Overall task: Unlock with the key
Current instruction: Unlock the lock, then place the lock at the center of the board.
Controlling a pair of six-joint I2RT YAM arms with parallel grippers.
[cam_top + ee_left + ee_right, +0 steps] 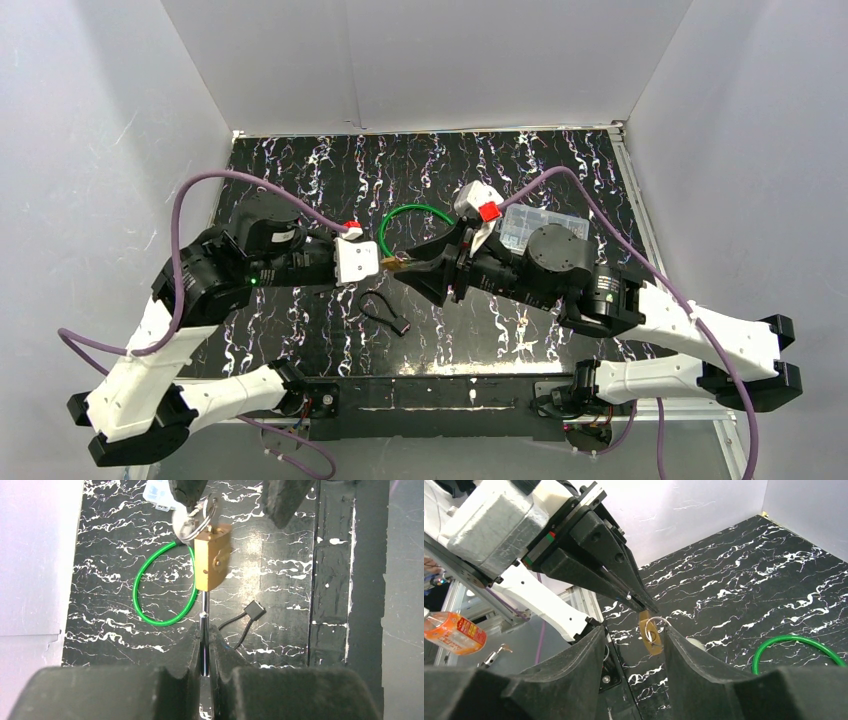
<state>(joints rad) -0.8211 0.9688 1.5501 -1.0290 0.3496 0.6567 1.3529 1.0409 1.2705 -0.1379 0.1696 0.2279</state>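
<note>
Left jaws clamp padlock | mat centre, edges far | right jaws apart

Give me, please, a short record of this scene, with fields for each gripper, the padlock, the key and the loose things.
left gripper: shut on the padlock's metal shackle
right gripper: open, one finger beside the key
padlock: brass, between the two grippers
key: silver, on a ring, at the padlock's far end; whether it is inserted cannot be told
green cable: a loop lying on the table
black cord: lying beside the loop
</note>
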